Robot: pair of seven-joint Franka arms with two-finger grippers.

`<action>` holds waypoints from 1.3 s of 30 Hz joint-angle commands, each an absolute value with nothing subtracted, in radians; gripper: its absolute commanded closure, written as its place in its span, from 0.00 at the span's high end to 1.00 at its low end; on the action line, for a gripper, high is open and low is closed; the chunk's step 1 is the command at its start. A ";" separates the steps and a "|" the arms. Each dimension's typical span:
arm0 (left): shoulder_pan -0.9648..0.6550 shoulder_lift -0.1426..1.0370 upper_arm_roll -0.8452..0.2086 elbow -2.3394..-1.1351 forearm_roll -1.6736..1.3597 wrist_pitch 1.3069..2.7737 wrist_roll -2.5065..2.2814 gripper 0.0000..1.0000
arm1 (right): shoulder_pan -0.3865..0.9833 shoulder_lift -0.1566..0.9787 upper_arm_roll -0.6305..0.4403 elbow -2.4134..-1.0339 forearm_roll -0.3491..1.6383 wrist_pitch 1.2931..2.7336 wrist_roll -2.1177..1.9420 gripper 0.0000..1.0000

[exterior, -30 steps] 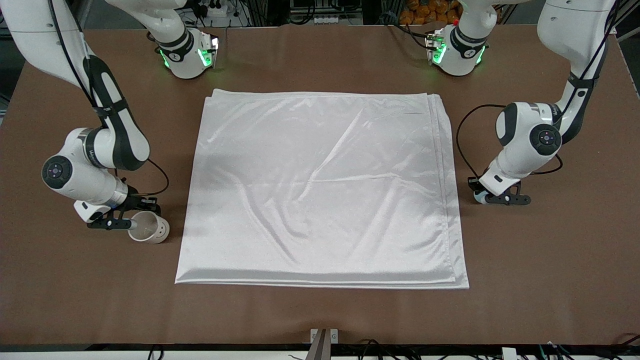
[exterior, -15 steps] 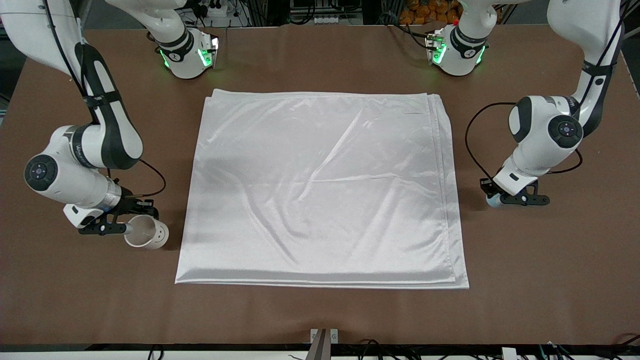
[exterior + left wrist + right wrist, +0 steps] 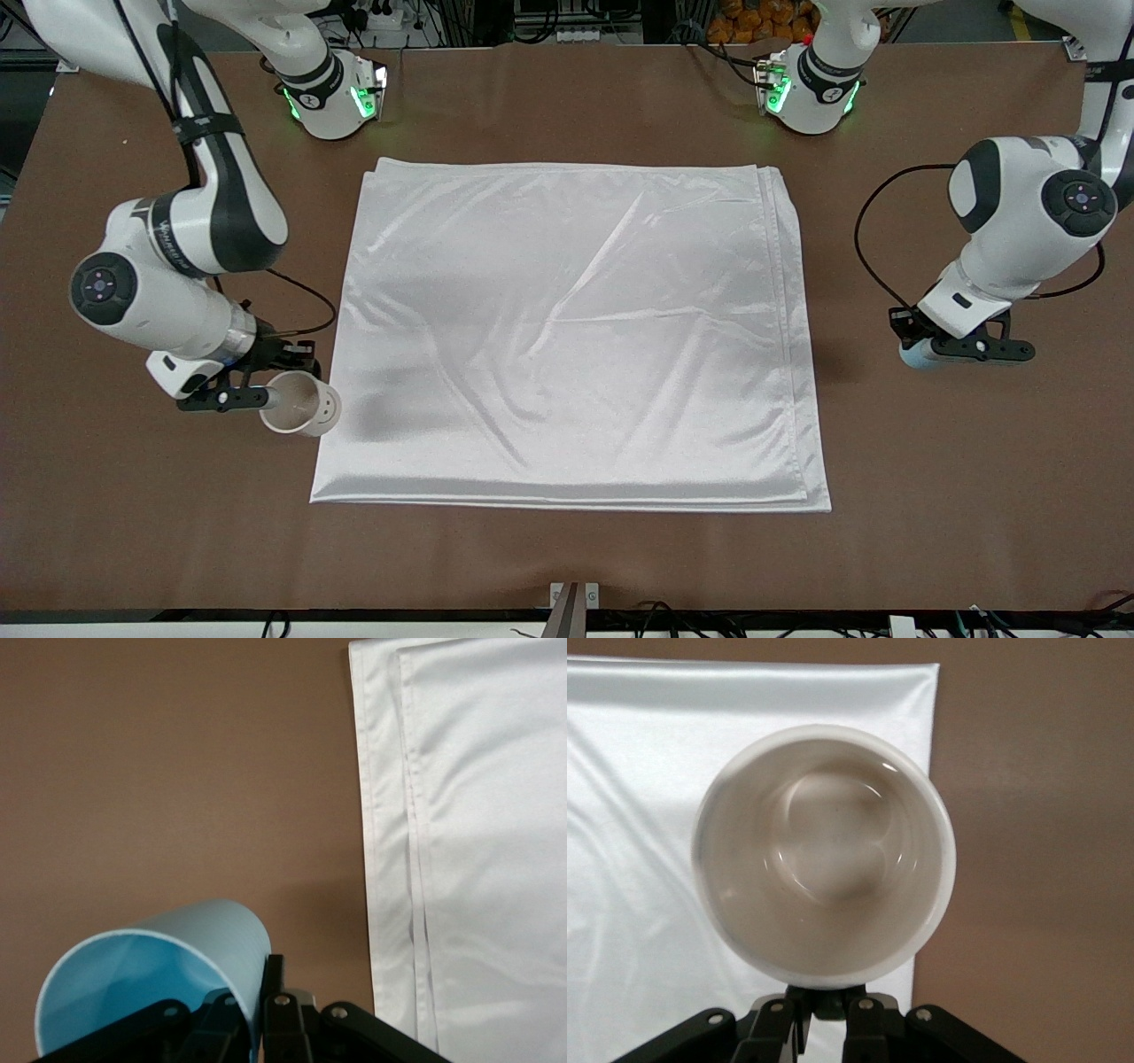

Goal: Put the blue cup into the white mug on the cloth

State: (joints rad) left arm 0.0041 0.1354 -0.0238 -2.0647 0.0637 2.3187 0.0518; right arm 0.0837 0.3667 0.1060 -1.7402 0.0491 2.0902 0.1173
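The small off-white ceramic mug [image 3: 301,415] is clamped by the right gripper [image 3: 252,396] over the shiny white cloth's [image 3: 567,337] edge; the tapered light-blue cup [image 3: 159,979] is clamped by the left gripper [image 3: 930,350] above the brown bench [image 3: 974,461].

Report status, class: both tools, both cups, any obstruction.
Right tool shut on white mug, over the cloth edge. Left tool shut on blue cup, over bare table. No obstruction seen.

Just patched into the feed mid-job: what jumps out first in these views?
The big shiny white cloth fills the middle of the brown table. At its edge toward the right arm's end, the right gripper holds the white mug by its handle over the cloth's border. Over bare table toward the left arm's end, the left gripper grips the blue cup.
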 commanded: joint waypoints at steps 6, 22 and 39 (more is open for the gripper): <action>-0.017 0.081 -0.028 -1.928 0.087 2.063 0.049 0.00 | 0.158 0.373 0.221 -1.733 0.060 2.134 0.337 0.00; -0.040 0.051 -0.044 -1.917 0.086 2.029 -0.012 0.00 | 0.370 0.508 0.247 -1.680 0.041 2.264 0.560 0.00; -0.038 0.060 -0.069 -1.904 0.086 2.029 -0.023 0.00 | 0.532 0.702 0.235 -1.519 -0.166 2.269 0.893 0.00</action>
State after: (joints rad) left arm -0.0381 0.0674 -0.0499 -1.9168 0.0638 2.0504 0.0023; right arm 0.5099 0.6532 0.2407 -1.5788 -0.1189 2.2785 0.8418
